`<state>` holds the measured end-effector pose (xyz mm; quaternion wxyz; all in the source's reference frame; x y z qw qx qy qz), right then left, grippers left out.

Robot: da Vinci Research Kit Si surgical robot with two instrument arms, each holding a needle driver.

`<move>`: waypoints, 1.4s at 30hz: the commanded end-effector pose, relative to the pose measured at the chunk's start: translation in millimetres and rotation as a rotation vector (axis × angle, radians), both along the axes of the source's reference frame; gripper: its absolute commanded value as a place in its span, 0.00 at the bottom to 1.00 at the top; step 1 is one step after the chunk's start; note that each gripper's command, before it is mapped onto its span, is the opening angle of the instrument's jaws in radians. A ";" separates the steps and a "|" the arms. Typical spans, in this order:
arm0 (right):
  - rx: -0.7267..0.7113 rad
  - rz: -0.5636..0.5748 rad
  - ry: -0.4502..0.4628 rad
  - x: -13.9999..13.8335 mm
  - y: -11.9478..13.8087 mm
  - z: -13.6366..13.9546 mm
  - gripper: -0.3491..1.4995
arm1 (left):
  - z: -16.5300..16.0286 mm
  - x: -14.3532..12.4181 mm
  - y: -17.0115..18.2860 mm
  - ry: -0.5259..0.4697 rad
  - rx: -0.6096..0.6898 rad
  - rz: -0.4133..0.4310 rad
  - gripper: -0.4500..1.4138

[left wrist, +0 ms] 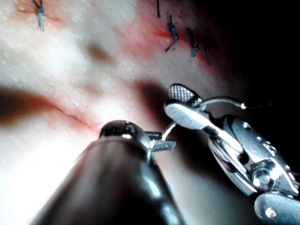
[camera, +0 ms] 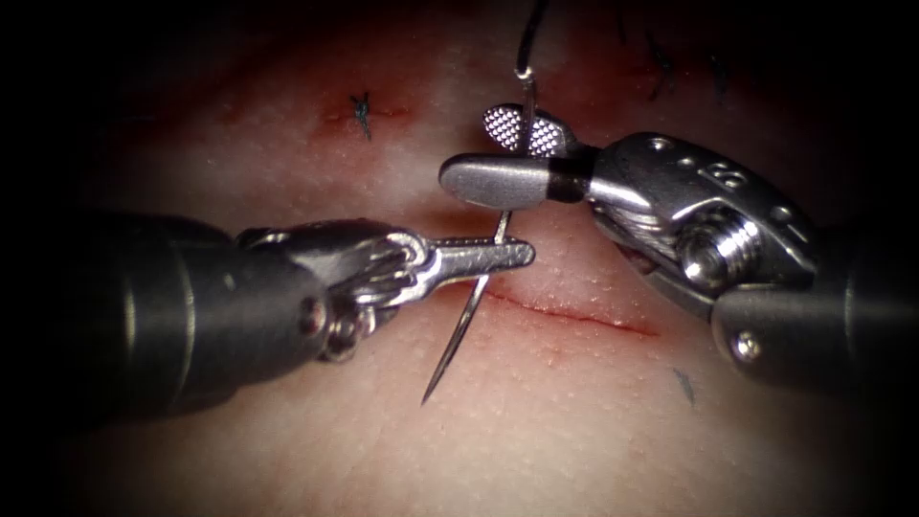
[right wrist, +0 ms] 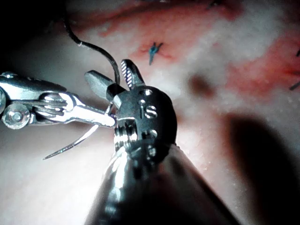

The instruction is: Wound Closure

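At the left of the endoscope frame, the left arm's dark, matte grey shaft ends in a polished steel wrist with a round pivot pin and looped cable strands, tapering into a slim silver left claw [camera: 498, 255] with ridged edges. At the right, the second dark shaft carries a bulkier steel clevis with a threaded screw, small round rivets and a stamped mark like "S8". The right claw [camera: 512, 158] has broad, rounded steel blades; their inner faces bear a fine cross-hatched diamond grid.
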<state>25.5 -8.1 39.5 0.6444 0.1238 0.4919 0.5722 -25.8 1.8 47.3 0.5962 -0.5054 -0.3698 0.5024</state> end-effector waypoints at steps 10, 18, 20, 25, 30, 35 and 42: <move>0.048 0.107 -0.033 0.8 -0.9 0.3 0.00 | 0.2 -1.2 -0.2 0.033 -0.068 0.001 0.32; 0.054 0.055 0.007 0.3 -0.5 1.3 0.00 | -0.3 -0.5 0.7 0.014 -0.222 -0.009 0.94; 0.014 0.022 -0.001 0.2 -0.4 1.8 0.00 | -0.3 0.1 0.9 0.020 -0.271 0.004 0.98; -0.123 -0.075 -0.008 0.1 0.4 3.9 0.00 | 0.2 2.8 1.6 0.040 -0.372 0.038 0.99; -0.305 -0.136 -0.062 -0.4 1.0 5.5 0.00 | 1.0 4.8 1.7 0.113 -0.361 0.054 0.95; -0.526 -0.221 -0.112 -0.7 1.8 8.3 0.00 | 3.7 7.0 0.3 0.264 -0.459 0.147 0.73; -0.577 -0.186 -0.141 -0.4 3.6 10.7 0.00 | 8.4 6.6 -2.2 0.392 -0.621 0.304 0.52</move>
